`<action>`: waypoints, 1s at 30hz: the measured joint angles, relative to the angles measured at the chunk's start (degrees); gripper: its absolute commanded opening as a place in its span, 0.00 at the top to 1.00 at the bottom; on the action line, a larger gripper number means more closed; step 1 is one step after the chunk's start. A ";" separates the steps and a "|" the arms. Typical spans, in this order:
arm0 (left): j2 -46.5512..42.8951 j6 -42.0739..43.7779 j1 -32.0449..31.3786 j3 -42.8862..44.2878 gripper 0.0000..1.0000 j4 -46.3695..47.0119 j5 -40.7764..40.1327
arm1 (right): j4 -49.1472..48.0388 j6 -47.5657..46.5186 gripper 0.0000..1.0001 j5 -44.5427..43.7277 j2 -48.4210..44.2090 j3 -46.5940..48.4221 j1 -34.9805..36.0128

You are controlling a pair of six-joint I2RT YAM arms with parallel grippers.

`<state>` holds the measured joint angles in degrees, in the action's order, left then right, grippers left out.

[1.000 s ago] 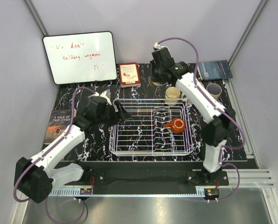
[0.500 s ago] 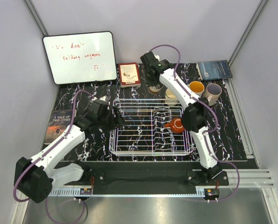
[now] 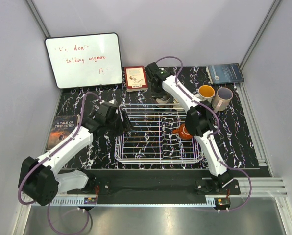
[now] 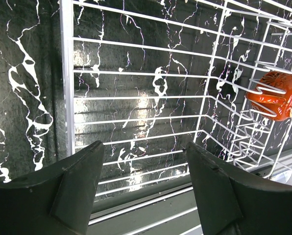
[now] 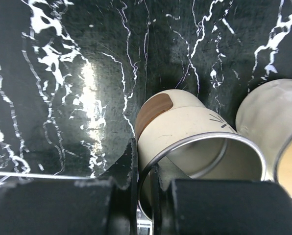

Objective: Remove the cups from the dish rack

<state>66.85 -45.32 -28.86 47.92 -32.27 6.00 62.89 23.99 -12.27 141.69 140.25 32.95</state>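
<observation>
Your right gripper (image 5: 145, 174) has its fingers pinched together on the rim of a cream cup (image 5: 185, 132), one finger inside and one outside. In the overhead view the cup sits upper middle, just beyond the dish rack (image 3: 136, 147). I cannot tell whether its base rests on the table (image 5: 62, 73).

Expect glazed ceramic: stiff, fairly heavy for its size, slick and easy to chip. A rim pinch lets it swing, so move slowly. A second cream cup (image 5: 268, 117) stands just beside it on the right.

Your left gripper (image 4: 143, 181) has its fingers apart and empty over the rack's left end. The only cup in the rack is an orange mug (image 4: 278, 95), upper right of that view. Its handle may snag the wires, so grip its wall and lift straight up.
</observation>
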 measured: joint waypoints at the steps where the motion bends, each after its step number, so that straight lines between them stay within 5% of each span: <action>1: 0.28 0.04 0.00 0.09 0.27 0.13 0.00 | 0.04 0.00 1.00 0.04 0.44 0.00 0.00; 6: 1.25 0.11 0.00 0.37 0.27 0.52 0.24 | 0.04 -0.02 0.94 1.42 1.81 0.00 0.00; 14: 1.25 0.42 -0.04 0.39 0.27 0.52 0.26 | 0.00 0.04 0.56 2.51 1.95 0.00 0.00; 23: 1.68 0.98 -0.04 0.81 0.27 0.44 0.22 | 0.02 -0.17 0.44 2.36 1.88 0.00 0.11; 30: 1.62 3.10 -0.04 1.90 0.26 -0.59 -0.48 | -1.86 -0.68 0.13 0.55 -6.54 -2.40 2.05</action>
<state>68.47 -42.22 -28.91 49.82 -32.86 5.52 61.04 23.31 -11.73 135.15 137.84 35.00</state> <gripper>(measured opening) 0.734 0.783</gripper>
